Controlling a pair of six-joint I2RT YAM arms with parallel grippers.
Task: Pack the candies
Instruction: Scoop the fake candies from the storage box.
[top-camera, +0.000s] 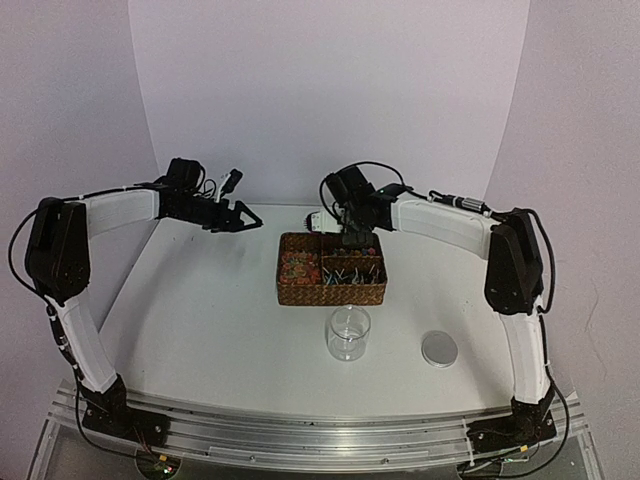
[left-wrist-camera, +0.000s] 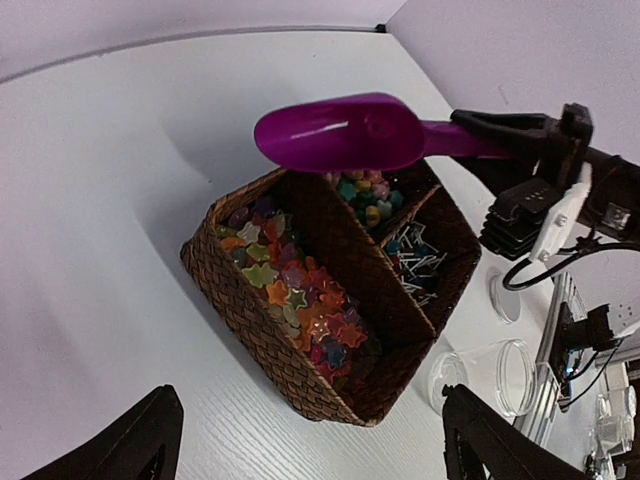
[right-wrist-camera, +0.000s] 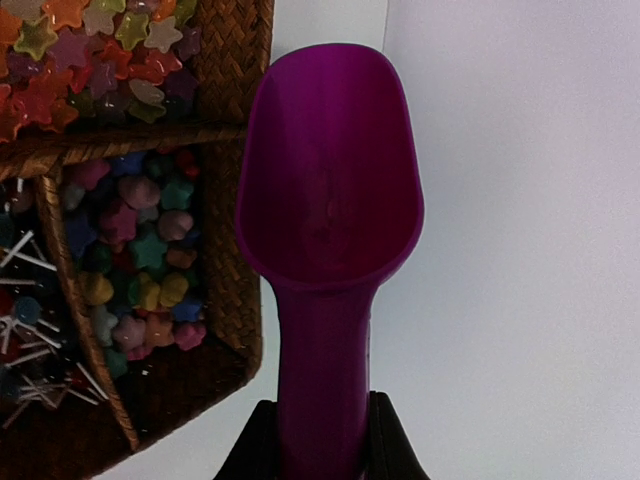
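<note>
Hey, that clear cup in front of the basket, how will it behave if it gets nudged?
The clear cup looks thin-walled and empty, so probably light and easy to tip. It stands upright on the smooth white table, so it would likely slide too.

In the right wrist view the scoop (right-wrist-camera: 325, 200) runs off the bottom edge at its handle, with only the tips of the right pincer's fingers (right-wrist-camera: 250, 455) showing beside it. The basket (right-wrist-camera: 235, 70) is cut by the top and left edges. In the left wrist view the left pincer's fingers (left-wrist-camera: 120, 440) are dark stubs at the bottom corners. From above the candies (top-camera: 298, 268) are too small to tell apart.
</note>
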